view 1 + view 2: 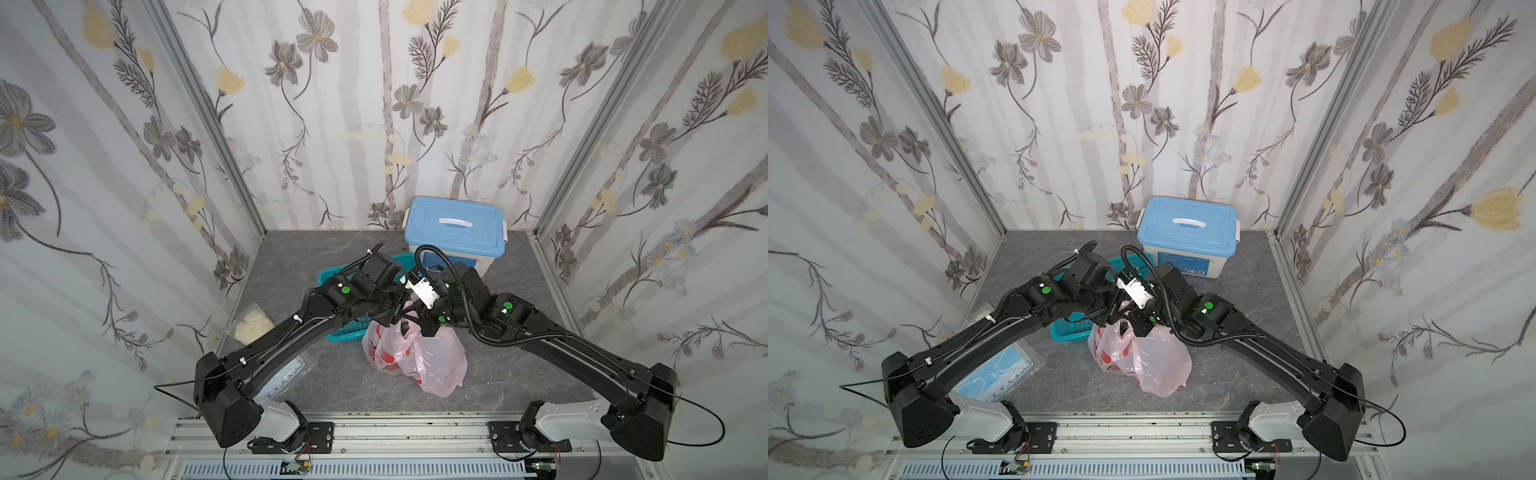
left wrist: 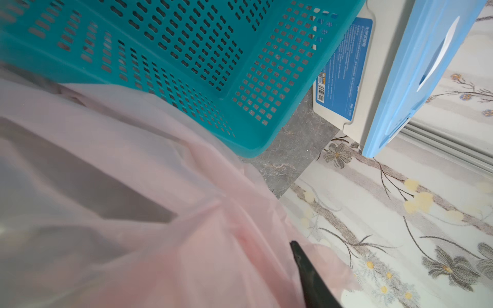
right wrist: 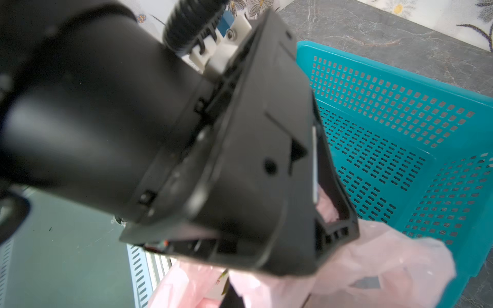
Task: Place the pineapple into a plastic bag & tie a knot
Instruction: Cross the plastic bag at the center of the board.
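The plastic bag (image 1: 415, 357) stands bunched on the grey bench (image 1: 507, 374), just beside the teal basket (image 1: 347, 332). At its top, the right tool (image 1: 428, 330) is fully closed. The left tool (image 1: 395, 321) is draped in pink film, and I cannot tell its width.

Not much here you can actually read tbh. The white storage box (image 2: 378, 66) at the back edge of the desk (image 1: 519, 353) has a blue label (image 2: 338, 61) on its side. It's rows of white Chinese characters, too small and tilted to make out. There's a barcode (image 2: 322, 90) on a white patch near one corner, digits unreadable. In a top view the label (image 1: 1183, 262) is just a blue strip. The plastic bag (image 1: 419, 357) has red printed marks (image 1: 384, 355), all crumpled, no letters legible. The mask packet (image 1: 1000, 372) has dark print along one edge, illegible too.
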Tool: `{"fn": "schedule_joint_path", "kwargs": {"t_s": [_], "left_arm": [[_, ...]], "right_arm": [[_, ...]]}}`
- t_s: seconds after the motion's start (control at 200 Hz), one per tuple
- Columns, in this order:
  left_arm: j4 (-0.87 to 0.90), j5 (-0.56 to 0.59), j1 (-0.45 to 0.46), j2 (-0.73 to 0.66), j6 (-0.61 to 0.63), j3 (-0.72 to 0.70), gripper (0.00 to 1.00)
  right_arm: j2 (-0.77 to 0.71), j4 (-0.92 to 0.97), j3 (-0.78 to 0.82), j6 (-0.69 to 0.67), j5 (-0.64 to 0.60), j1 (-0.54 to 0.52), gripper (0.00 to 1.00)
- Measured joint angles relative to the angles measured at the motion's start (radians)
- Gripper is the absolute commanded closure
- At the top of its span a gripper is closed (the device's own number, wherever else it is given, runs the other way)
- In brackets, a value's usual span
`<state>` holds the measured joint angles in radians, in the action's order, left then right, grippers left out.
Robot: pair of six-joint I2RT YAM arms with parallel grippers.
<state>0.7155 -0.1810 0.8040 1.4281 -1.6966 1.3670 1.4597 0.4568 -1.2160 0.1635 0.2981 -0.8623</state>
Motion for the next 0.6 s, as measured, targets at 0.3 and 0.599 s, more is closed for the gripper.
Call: {"fn": "schedule_joint_path", "kwargs": {"t_s": [0.3,0.599], "left_arm": [[-0.107,-0.032,-0.022,-0.044,0.058,-0.102,0.93],[-0.428,-0.141,-0.074,-0.116,0.185,-0.303,0.95]], "right_arm": [[-0.077,0.001,0.021,0.039,0.156,0.050,0.47],[-0.240,-0.011,0.077,0.162,0.258,0.155,0.88]]}}
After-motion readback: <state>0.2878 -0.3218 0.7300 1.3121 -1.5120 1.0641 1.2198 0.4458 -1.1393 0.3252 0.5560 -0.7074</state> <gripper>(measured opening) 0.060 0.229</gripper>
